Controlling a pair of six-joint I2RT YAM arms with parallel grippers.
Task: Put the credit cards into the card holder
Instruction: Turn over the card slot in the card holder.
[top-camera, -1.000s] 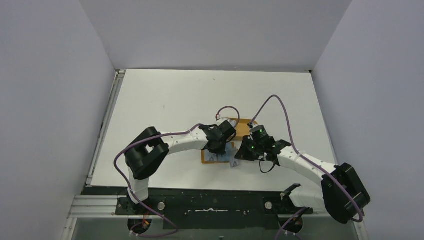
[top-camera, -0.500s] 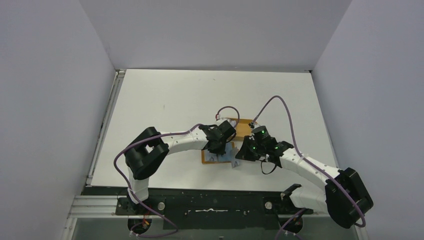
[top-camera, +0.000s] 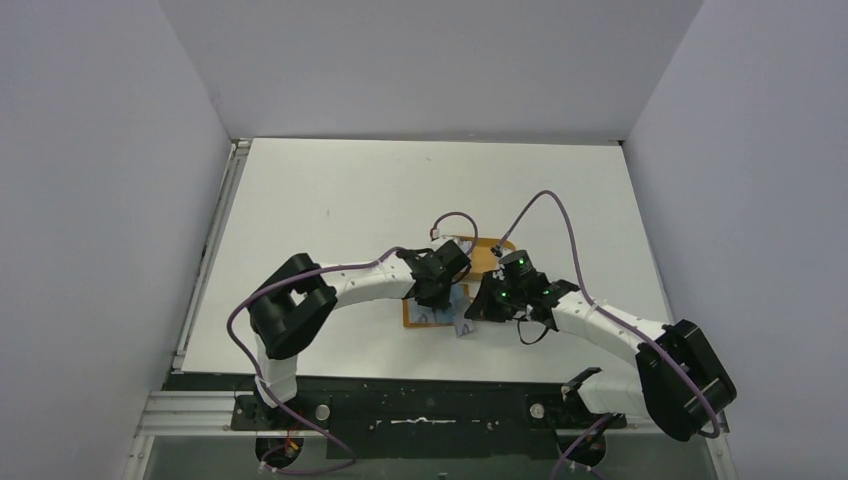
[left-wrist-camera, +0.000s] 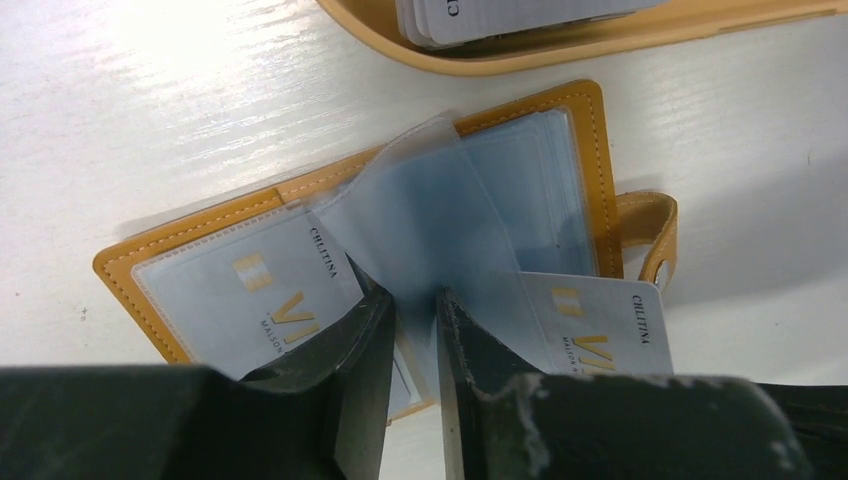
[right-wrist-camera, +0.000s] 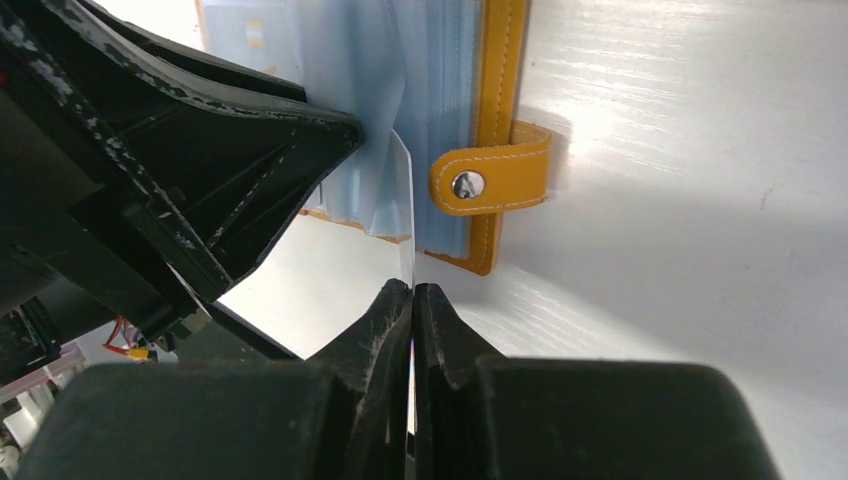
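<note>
While the left claw (left-wrist-camera: 412, 330) pinches a clear sleeve (left-wrist-camera: 430, 220) of the open card holder (left-wrist-camera: 592, 150), the right claw (right-wrist-camera: 412, 295) clamps a credit card (right-wrist-camera: 405, 210) edge-on just beside that sleeve.

In the top view the left arm (top-camera: 360, 283) curves from the lower left toward the frame's centre. The right arm (top-camera: 600, 325) curves in from the lower right, and the two wrists nearly meet mid-frame. The left gripper (left-wrist-camera: 412, 300) points down, its jaws only narrowly apart (they pinch the card holder sleeve (left-wrist-camera: 430, 230)). The right gripper (right-wrist-camera: 412, 290) presses its fingertips together on a credit card (right-wrist-camera: 404, 200) held edge-on.
</note>
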